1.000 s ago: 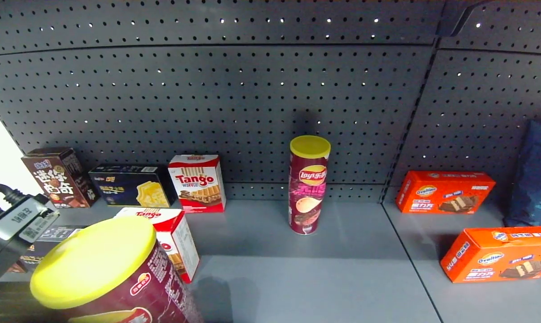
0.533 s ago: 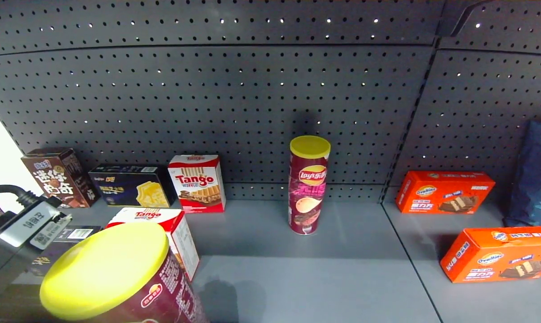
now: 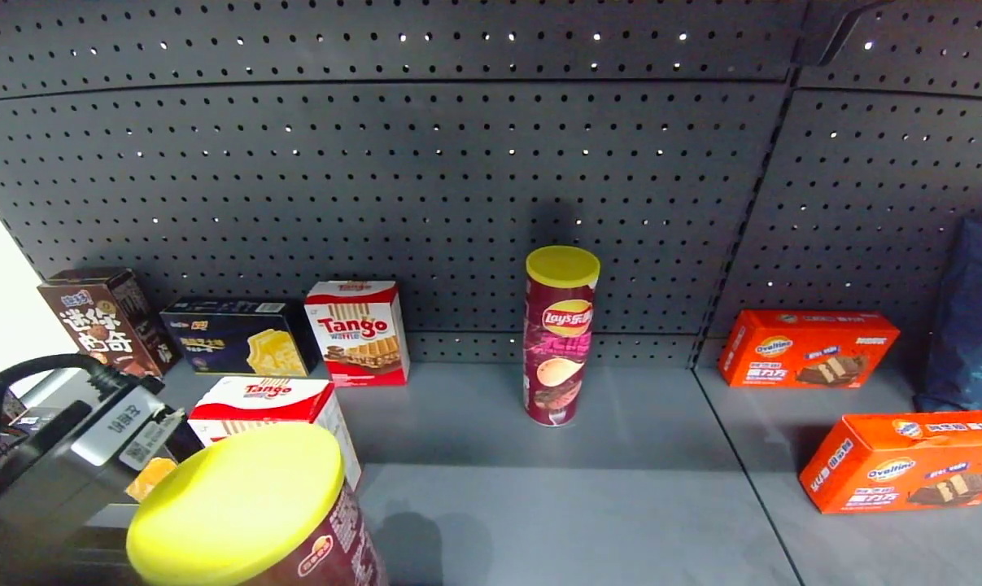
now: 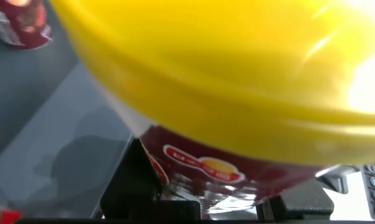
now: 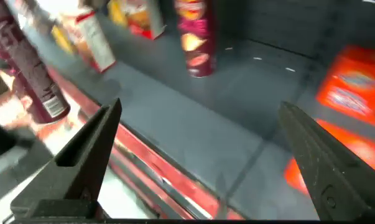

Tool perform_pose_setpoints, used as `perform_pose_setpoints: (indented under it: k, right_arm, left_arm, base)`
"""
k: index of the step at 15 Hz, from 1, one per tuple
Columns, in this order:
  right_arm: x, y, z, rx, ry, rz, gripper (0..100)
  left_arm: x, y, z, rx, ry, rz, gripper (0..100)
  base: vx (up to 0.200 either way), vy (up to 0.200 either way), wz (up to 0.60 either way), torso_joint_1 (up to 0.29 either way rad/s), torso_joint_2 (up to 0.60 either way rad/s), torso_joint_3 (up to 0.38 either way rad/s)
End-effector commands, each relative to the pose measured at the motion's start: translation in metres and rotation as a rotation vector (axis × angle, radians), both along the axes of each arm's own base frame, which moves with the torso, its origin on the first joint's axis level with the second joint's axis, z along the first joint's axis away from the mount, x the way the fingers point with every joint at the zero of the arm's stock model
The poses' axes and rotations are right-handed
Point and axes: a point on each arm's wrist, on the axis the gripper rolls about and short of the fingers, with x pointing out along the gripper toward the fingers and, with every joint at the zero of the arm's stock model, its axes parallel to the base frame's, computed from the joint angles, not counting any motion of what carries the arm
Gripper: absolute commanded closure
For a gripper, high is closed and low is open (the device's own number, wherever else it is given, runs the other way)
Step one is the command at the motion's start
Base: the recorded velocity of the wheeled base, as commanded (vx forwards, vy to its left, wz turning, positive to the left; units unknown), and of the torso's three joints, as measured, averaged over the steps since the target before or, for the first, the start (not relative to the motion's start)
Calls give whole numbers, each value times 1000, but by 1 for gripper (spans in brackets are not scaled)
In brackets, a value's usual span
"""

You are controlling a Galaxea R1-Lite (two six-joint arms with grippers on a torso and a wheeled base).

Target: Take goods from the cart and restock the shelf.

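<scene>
A maroon chips can with a yellow lid [image 3: 238,509] hangs low at the front left of the shelf, with my left gripper [image 4: 215,200] shut on its body below the lid. The left wrist [image 3: 67,460] sits just left of the can. In the right wrist view the same held can [image 5: 28,68] shows off to the side. A second, matching chips can [image 3: 560,338] stands upright mid-shelf near the pegboard back. My right gripper [image 5: 206,168] is open in front of the shelf edge, with nothing between its fingers [image 5: 87,162].
On the grey shelf [image 3: 539,505] two red-and-white wafer boxes [image 3: 359,332] [image 3: 275,415] and several dark boxes [image 3: 238,338] stand at the left. Two orange boxes [image 3: 808,348] [image 3: 905,472] and a dark blue bag [image 3: 971,325] are at the right. Bare shelf lies around the standing can.
The held can and my left wrist have moved to the right and slightly lower in the head view. The goods on the shelf have not moved.
</scene>
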Motion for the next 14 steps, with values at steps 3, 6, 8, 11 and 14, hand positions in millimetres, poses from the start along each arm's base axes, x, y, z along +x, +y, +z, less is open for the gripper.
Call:
perform_pose_setpoints:
  k: [3,6,8,11,14]
  right_arm:
    - [69,51,8,-123,57,108,0]
    - [110,77,27,-119,22,128,0]
    - [135,83,26,-106,-25,185,0]
    - [160,91,10,-151,-52,251,0]
    - [180,102,-2,-161,-53,338,0]
  left_arm:
    - [13,-16,-3,14,28,-52,100]
    - [16,-21,-5,21,38,-65,100]
    - [16,-20,-5,20,37,-63,100]
    - [16,-21,-2,14,31,-63,100]
    - [23,-24,11,-9,-11,-65,100]
  base:
    - [0,0,0,0,0,0]
    - [0,0,0,0,0,0]
    - [0,0,0,0,0,0]
    - [0,0,0,0,0,0]
    - [0,0,0,0,0,0]
